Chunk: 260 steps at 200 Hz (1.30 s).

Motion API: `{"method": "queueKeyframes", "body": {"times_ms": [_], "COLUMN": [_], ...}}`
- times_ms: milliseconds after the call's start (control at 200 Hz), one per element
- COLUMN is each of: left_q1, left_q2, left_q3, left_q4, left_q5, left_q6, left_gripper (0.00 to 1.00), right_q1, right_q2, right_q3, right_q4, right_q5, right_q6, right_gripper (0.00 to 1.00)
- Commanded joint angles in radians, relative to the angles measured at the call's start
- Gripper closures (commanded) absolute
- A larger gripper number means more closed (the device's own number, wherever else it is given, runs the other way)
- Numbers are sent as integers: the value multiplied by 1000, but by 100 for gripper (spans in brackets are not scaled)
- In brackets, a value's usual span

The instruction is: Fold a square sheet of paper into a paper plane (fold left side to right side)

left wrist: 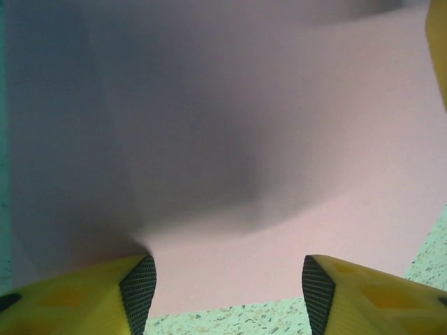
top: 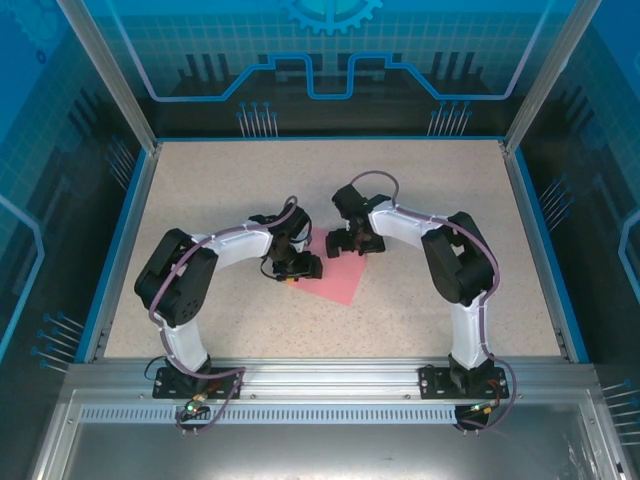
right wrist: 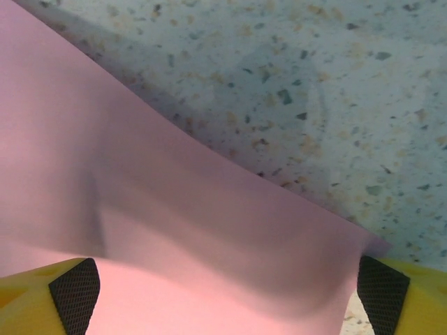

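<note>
Square sheet of paper on table, edges between left jaws and right jaws, both pairs spread, nothing clamped

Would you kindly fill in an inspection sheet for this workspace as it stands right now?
Surface: speckled beige table with a blue edge.
Job's things: pink square sheet of paper lies mid-table between the arms, bowed rather than flat, not yet a plane.
Clutter: nothing seen.
Grippers: left gripper open, the paper's edge between its fingers; right gripper open wide, straddling the paper.
Cables: purple cables run along both arms, with loose loops at the bases.
Surroundings: aluminium frame posts and blue panels enclose the table.
</note>
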Motion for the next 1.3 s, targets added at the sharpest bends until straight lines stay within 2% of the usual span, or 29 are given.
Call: {"method": "queueKeyframes", "body": {"times_ms": [0,100,195,305,435,575,725,820,960,1130,1296], "left_q1": [5,5,5,6,24,66,152,224,302,318,318], "left_q2": [28,23,5,-38,-113,-218,-358,-449,-595,-741,-783], "left_q3": [-36,-43,-52,-53,-55,-65,-103,-136,-164,-153,-145], "left_q4": [-2,10,24,39,53,59,84,110,142,154,222], "left_q5": [1,3,8,15,39,85,166,245,349,441,569], "left_q6": [-16,-22,-26,-24,-26,-15,1,10,55,138,147], "left_gripper": [41,44,45,44,43,40,36,34,27,15,10], "right_q1": [54,70,74,74,72,62,32,14,-10,-73,-106], "right_q2": [44,38,23,-6,-40,-81,-165,-236,-376,-554,-649], "right_q3": [8,22,19,-1,-26,-60,-121,-160,-192,-199,-152], "right_q4": [-19,-27,-26,-7,19,62,154,201,182,84,-16], "right_q5": [-109,-126,-139,-151,-183,-230,-353,-452,-586,-774,-944], "right_q6": [23,16,13,-4,-23,-36,-62,-100,-197,-306,-369], "right_gripper": [4,7,16,28,47,61,74,79,79,79,78]}}
